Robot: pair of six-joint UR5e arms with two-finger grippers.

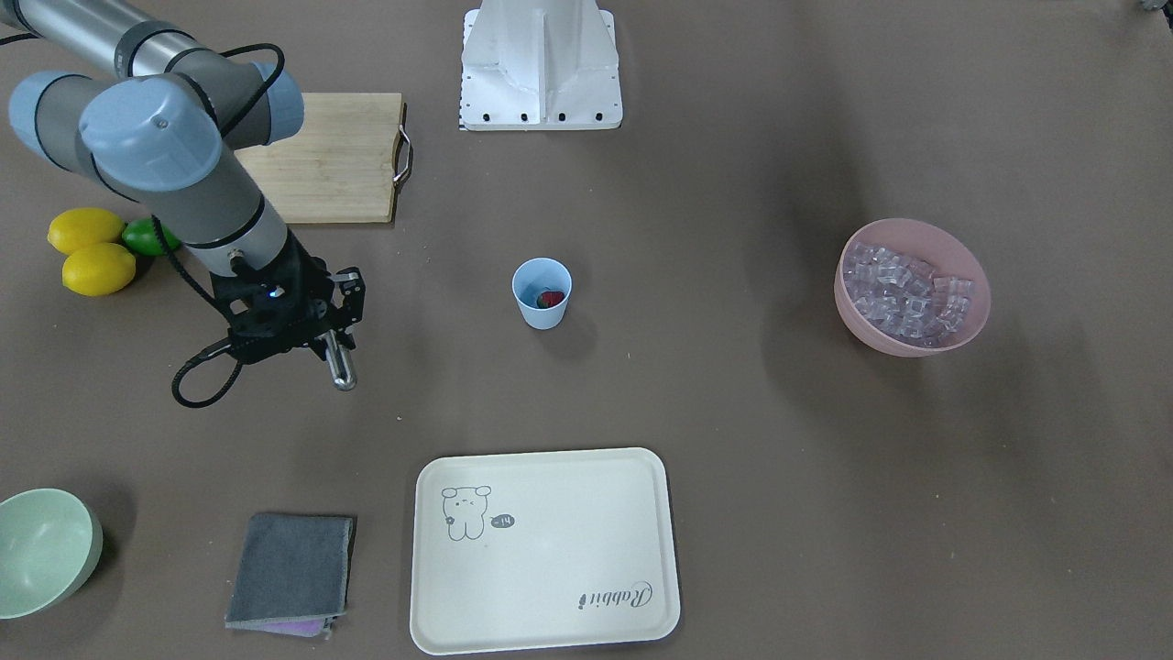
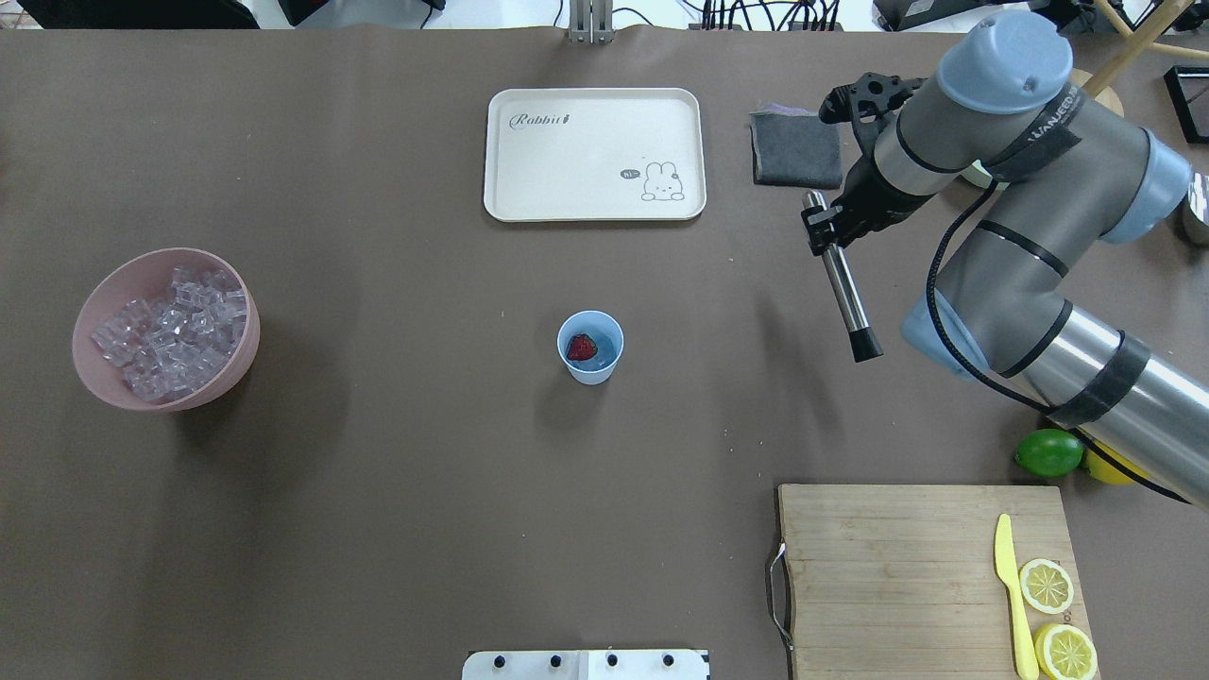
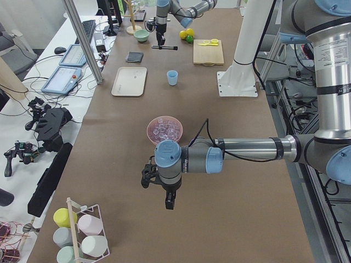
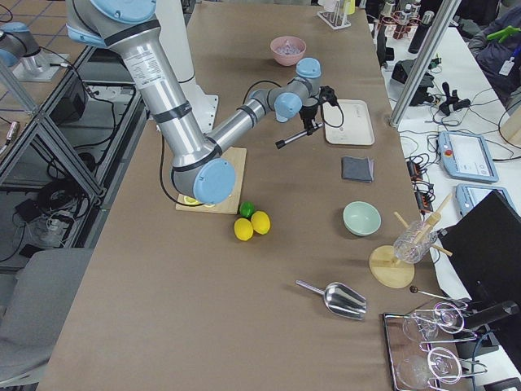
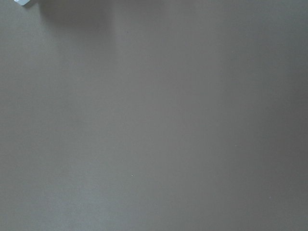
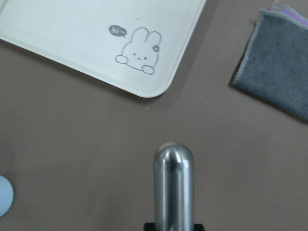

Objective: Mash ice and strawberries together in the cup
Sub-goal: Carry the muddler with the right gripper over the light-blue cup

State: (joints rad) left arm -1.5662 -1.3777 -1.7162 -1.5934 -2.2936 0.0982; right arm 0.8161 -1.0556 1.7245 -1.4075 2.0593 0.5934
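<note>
The light-blue cup point(image 2: 590, 348) stands upright mid-table, also seen in the front view point(image 1: 541, 293). The red strawberry point(image 2: 581, 348) lies inside it. The ice point(image 2: 175, 326) fills a pink bowl point(image 2: 94, 364) at the overhead view's left. My right gripper point(image 2: 829, 234) is shut on a steel muddler point(image 2: 843, 288) with a black tip. It holds the muddler above the table, right of the cup and apart from it. The muddler's rounded end shows in the right wrist view point(image 6: 174, 187). My left gripper point(image 3: 169, 200) shows only in the left side view, nearer than the pink bowl; I cannot tell if it is open or shut.
A cream tray point(image 2: 595, 156) and a grey cloth point(image 2: 796, 149) lie at the far side. A wooden cutting board point(image 2: 888, 576) holds a yellow knife point(image 2: 1011, 595) and lemon slices point(image 2: 1047, 586). A lime point(image 2: 1048, 452) sits beside it. A pale green bowl point(image 1: 41, 550) stands at the corner.
</note>
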